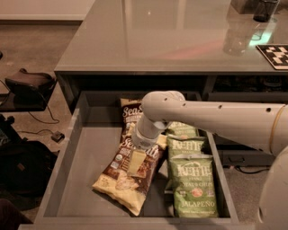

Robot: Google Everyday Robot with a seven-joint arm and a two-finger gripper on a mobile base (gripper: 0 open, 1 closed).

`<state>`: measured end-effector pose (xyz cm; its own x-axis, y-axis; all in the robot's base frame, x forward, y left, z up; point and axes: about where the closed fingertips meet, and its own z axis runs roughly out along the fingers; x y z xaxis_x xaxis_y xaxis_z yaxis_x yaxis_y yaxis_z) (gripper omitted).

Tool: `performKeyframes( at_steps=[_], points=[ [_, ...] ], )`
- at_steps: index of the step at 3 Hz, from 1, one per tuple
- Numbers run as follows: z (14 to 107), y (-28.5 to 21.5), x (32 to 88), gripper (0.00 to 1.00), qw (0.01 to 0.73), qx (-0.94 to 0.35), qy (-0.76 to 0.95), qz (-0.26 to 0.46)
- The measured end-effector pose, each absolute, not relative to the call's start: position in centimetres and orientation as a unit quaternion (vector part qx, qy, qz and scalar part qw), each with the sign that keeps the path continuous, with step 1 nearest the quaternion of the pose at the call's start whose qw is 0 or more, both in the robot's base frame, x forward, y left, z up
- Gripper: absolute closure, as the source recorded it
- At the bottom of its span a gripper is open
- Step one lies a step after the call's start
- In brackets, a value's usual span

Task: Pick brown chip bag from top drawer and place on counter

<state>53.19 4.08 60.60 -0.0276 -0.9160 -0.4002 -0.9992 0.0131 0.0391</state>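
The top drawer (87, 152) stands pulled open below the counter (157, 40). Two brown chip bags lie in it. The nearer brown chip bag (119, 182) sits tilted, its lower end toward the drawer's front left. The second one (130, 114) lies behind it at the back. My gripper (136, 161) reaches down from the white arm onto the upper middle of the nearer brown bag and is starting to close on it. The wrist hides that bag's top band.
Three green Kettle jalapeno bags (192, 184) lie in a row along the drawer's right side, close to the arm. A checkered marker (275, 55) and a dark glass (265, 9) sit at the counter's right end. A black bag (27, 85) and cables are on the floor at left.
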Motion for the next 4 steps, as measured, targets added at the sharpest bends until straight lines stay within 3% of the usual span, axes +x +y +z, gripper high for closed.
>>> performKeyframes(
  at_steps=[3,4],
  points=[
    [60.63,4.08,53.19,0.89,0.132,-0.685,0.699,0.157],
    [61.16,4.08,53.19,1.00,0.132,-0.685,0.699,0.157]
  ],
)
